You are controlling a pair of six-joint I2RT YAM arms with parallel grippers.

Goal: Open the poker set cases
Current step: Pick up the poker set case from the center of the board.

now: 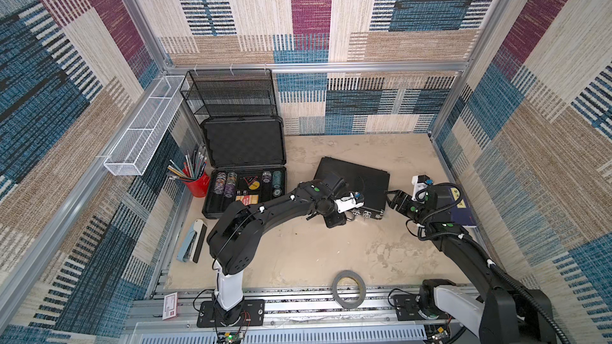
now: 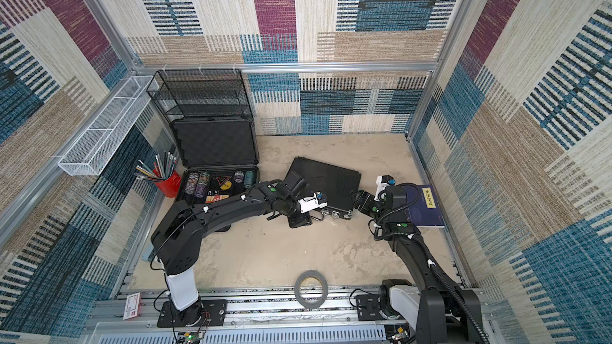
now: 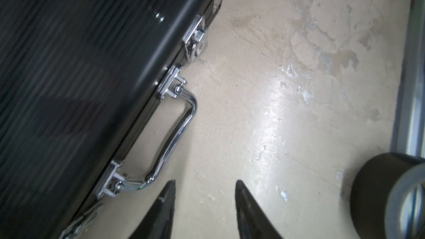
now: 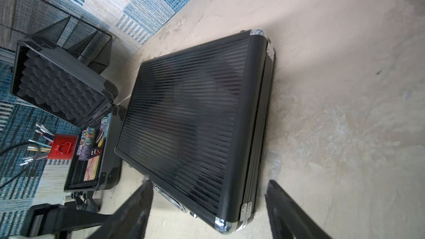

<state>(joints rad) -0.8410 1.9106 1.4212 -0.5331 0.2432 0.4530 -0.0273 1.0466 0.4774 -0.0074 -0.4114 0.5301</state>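
The larger poker set case (image 1: 245,193) stands open at the left, its foam-lined lid (image 1: 243,142) upright and chips showing in its base. A slim black case (image 1: 354,183) lies shut at mid-table, with its silver handle (image 3: 181,129) and a latch (image 3: 195,40) on the near edge. My left gripper (image 3: 204,182) is open over bare table just in front of that handle, touching nothing; in a top view the left gripper (image 1: 337,223) sits at the case's front edge. My right gripper (image 4: 208,182) is open, its fingers on either side of the black case's (image 4: 188,116) near right corner.
A roll of tape (image 1: 349,289) lies near the front edge. A dark blue book (image 1: 463,210) lies by the right wall under the right arm. A red cup of pencils (image 1: 197,183), a stapler (image 1: 193,241), a black mesh rack (image 1: 228,94) and a white basket (image 1: 145,127) line the left side.
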